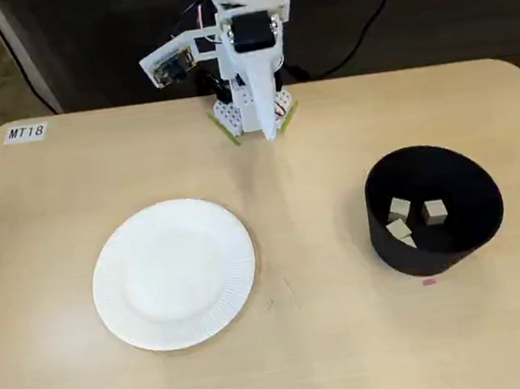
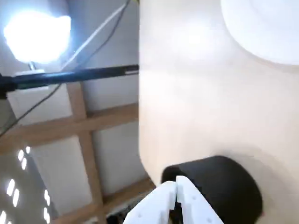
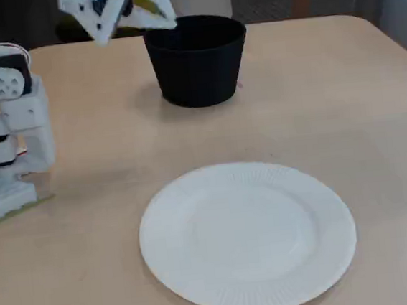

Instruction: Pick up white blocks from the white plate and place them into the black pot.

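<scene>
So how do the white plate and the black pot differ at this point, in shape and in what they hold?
The white plate is flat, wide and ribbed at the rim; the black pot is tall and straight-walled. The plate is bare, while the pot holds three white blocks. In a fixed view the plate lies left, the pot right. Both are round and rest on the table.

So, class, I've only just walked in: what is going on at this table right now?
A small white robot arm is moving at the far edge of the table, its gripper shut and holding nothing. The white plate is bare. Three white blocks lie inside the black pot, to the plate's right in a fixed view. Judging by how things lie, the moving of blocks looks finished.
</scene>
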`<act>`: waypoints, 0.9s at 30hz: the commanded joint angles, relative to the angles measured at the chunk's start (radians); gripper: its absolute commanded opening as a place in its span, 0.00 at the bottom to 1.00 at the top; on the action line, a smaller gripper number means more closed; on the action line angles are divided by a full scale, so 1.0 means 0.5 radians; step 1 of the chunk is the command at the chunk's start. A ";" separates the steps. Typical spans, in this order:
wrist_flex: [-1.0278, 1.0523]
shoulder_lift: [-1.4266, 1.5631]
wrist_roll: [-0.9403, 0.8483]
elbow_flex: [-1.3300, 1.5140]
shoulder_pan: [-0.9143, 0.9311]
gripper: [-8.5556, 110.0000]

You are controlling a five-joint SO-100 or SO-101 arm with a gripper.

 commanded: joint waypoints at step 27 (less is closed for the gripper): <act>-0.123 0.607 0.040 1.187 0.083 0.05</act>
